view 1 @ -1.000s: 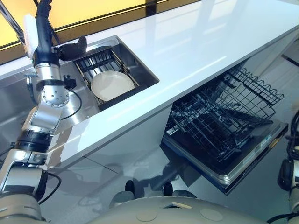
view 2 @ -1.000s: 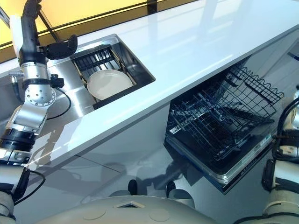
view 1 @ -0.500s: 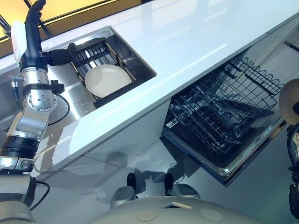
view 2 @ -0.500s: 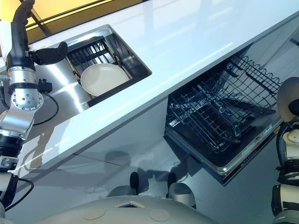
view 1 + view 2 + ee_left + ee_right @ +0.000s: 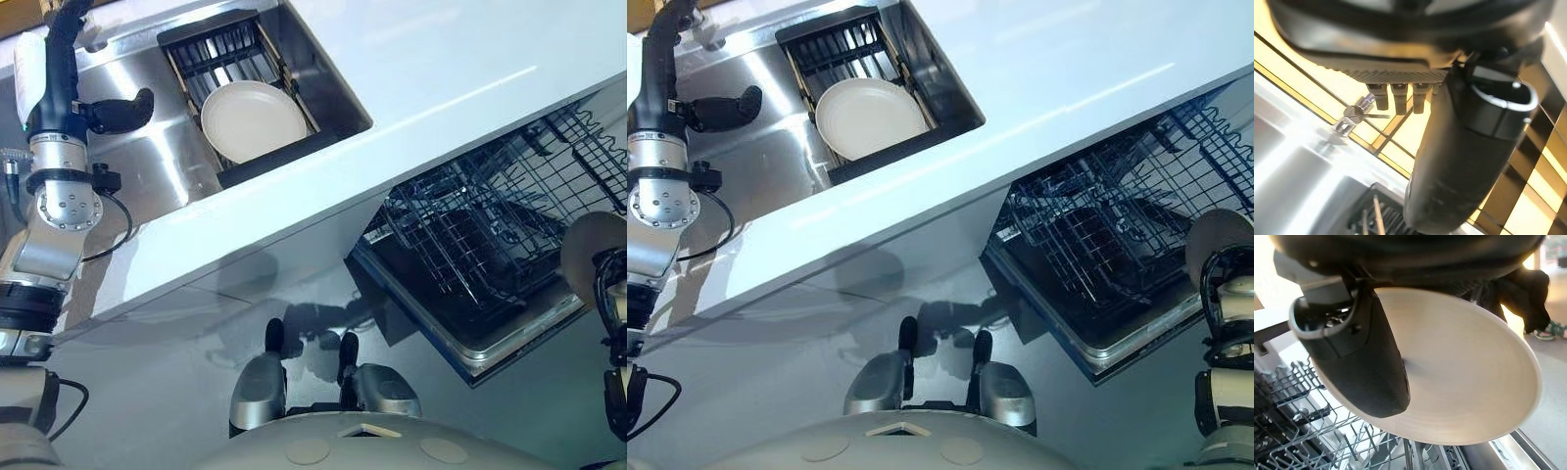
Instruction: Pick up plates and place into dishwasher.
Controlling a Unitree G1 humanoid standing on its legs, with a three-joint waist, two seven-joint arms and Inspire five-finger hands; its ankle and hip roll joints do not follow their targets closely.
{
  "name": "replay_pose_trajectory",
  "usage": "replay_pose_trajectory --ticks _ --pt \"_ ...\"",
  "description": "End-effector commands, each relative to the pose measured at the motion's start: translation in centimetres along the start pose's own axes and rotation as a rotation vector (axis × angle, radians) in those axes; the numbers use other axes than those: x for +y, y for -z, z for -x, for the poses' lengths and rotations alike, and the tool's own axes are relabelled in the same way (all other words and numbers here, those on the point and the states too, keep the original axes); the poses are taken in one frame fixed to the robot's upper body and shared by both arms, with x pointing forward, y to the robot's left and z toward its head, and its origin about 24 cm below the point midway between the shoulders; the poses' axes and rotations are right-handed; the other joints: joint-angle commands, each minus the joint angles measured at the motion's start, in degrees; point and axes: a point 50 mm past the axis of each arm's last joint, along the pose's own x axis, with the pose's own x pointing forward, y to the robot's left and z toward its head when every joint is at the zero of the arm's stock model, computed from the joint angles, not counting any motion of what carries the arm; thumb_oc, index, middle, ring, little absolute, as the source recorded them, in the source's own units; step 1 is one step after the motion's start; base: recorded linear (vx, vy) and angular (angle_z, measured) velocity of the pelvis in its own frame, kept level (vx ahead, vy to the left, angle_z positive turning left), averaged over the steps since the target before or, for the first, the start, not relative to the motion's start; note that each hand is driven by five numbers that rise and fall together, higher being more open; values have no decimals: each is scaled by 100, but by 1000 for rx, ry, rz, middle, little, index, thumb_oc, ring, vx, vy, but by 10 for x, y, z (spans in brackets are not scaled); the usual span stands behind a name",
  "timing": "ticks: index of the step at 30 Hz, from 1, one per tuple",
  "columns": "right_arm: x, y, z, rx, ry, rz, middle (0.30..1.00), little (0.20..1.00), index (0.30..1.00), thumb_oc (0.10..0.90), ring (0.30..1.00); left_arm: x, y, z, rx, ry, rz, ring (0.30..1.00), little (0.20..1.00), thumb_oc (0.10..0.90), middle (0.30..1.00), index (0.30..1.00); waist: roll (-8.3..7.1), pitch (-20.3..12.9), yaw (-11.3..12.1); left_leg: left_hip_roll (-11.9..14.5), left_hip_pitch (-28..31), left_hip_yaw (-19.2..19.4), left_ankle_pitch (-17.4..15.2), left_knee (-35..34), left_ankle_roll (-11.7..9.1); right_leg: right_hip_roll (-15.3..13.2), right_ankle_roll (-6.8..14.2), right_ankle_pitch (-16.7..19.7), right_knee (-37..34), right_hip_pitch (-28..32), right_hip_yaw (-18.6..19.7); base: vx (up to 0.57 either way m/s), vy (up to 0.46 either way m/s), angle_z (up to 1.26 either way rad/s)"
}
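A cream plate [image 5: 253, 119] lies flat in the black rack [image 5: 217, 47] inside the steel sink [image 5: 147, 166]. My left hand [image 5: 61, 69] stands upright over the sink's left side, open, with its thumb [image 5: 1459, 161] pointing toward the rack and nothing in it. A second cream plate [image 5: 1464, 372] is in my right hand [image 5: 1366, 357], whose thumb presses on its face. That plate [image 5: 590, 250] hangs on edge at the right, over the pulled-out wire rack [image 5: 480, 230] of the open dishwasher.
A white counter [image 5: 441, 69] runs between sink and dishwasher. The dishwasher door [image 5: 490, 348] juts out low in front of the cabinet. A tap [image 5: 1354, 115] stands behind the sink. Upright tines [image 5: 1312, 431] fill the wire rack below the held plate.
The camera has tilted down, shifting the whole picture. My right hand has brought the plate into view at the right and closer over the dishwasher rack. The left hand stays upright by the sink.
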Motion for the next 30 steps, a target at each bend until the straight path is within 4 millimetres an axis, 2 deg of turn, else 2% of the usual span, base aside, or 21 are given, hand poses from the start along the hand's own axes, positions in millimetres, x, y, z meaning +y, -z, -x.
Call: replay_pose_trajectory --ticks 1,6,10,16,22,27,30 --pt "-43 -40 -6 -177 160 147 300 200 300 100 300 48 -52 -29 -245 -190 63 900 900 800 900 900 259 -477 108 76 -380 166 -258 308 -152 238 -105 -1259 1764 -584 -68 -10 -25 13" --pt "-26 -48 0 -197 153 147 300 200 300 100 300 50 -60 -32 -276 -184 66 900 900 800 900 900 320 -330 129 44 -428 108 -241 289 -153 252 -148 -1288 1774 -590 -73 0 -14 14" --pt "-20 -61 5 -252 193 127 300 200 300 100 300 50 -64 -33 -294 -179 73 900 900 800 900 900 347 -243 157 16 -451 87 -235 287 -146 254 -161 -1269 1749 -584 -87 3 -3 6" --pt "-23 -93 18 -414 284 58 300 200 300 100 300 46 -63 -31 -285 -173 76 900 900 800 900 900 366 -195 148 -18 -423 113 -235 232 -124 263 -157 -1255 1742 -595 -79 5 21 9" --pt "-24 -111 27 -519 306 -18 300 200 300 100 300 42 -56 -27 -262 -164 81 900 900 800 900 900 361 -237 144 -33 -341 187 -244 169 -95 270 -143 -1264 1752 -583 -65 28 38 6" --pt "-25 -116 30 -542 307 -75 300 200 300 100 300 38 -51 -23 -248 -153 83 900 900 800 900 900 346 -281 146 -48 -267 249 -256 131 -71 273 -122 -1251 1730 -546 -52 21 20 0" --pt "-20 -112 29 -518 262 -60 300 200 300 100 300 38 -48 -21 -235 -146 84 900 900 800 900 900 330 -332 153 -51 -232 293 -266 131 -69 266 -110 -1243 1703 -506 -58 41 22 0"
